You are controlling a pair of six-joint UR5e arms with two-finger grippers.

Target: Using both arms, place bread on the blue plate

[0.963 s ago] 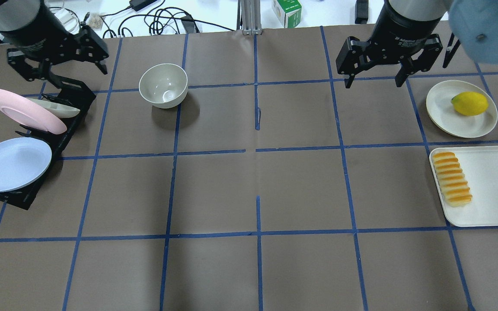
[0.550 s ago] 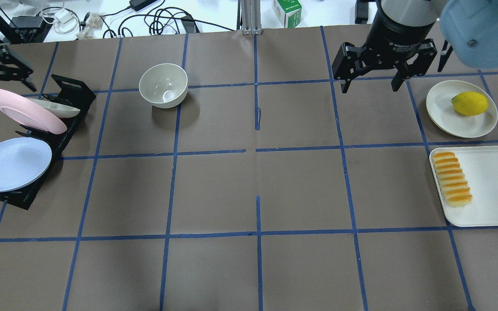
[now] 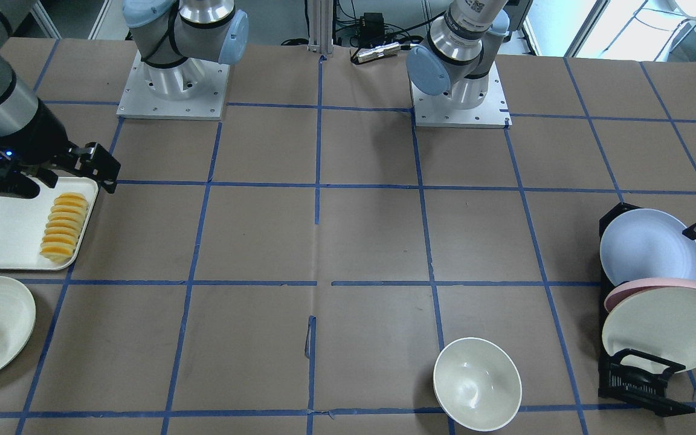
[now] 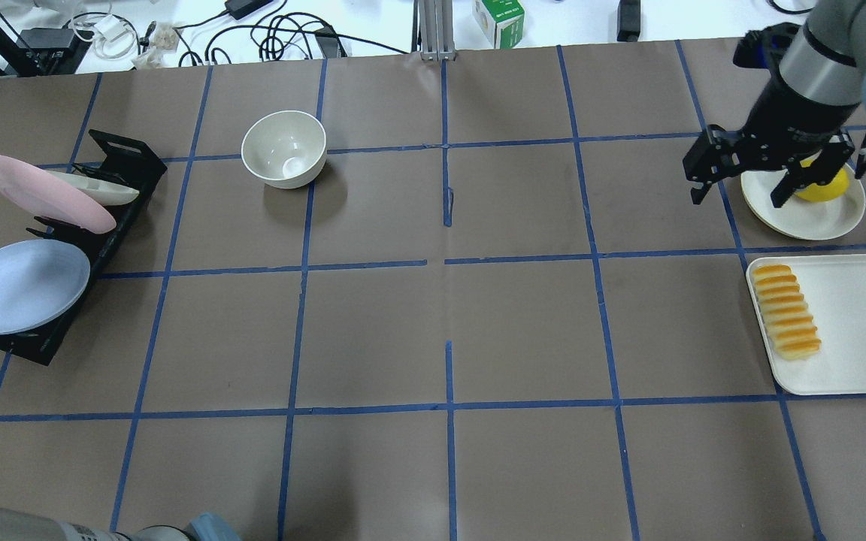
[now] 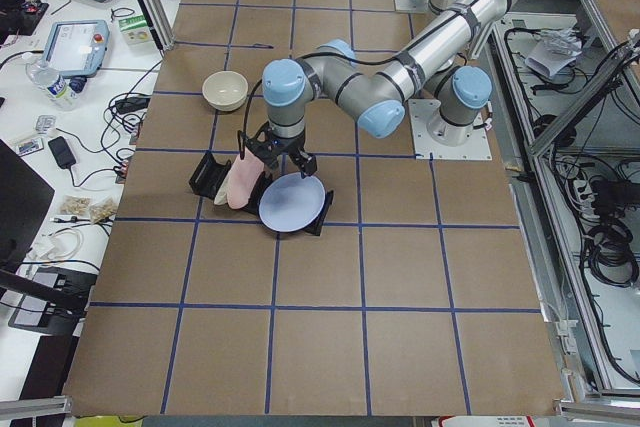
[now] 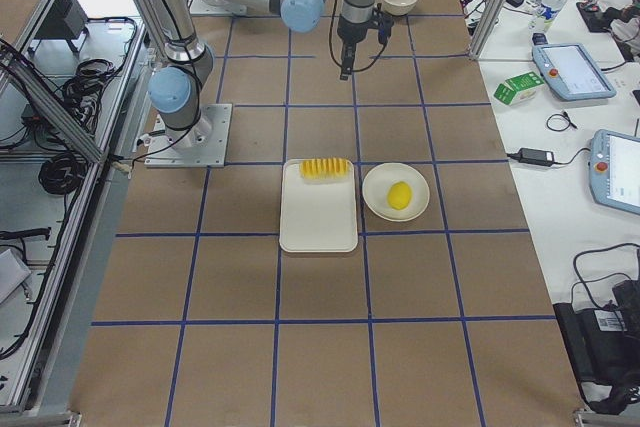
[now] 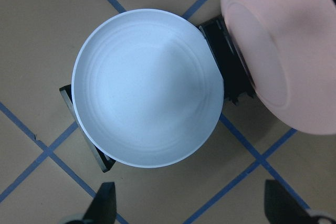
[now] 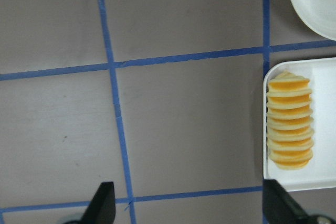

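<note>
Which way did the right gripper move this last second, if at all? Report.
Yes. Overhead, the right gripper shifted right and down-frame, now overlapping the white plate holding the lemon.

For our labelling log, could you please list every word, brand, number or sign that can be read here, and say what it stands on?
No text can be read in any view.
Green and white carton: printing, too small to read.
Left arm: black-and-white code sticker, too small to decode.
Teach pendant: screen blurred.
Bread, blue plate: no markings visible.
</note>
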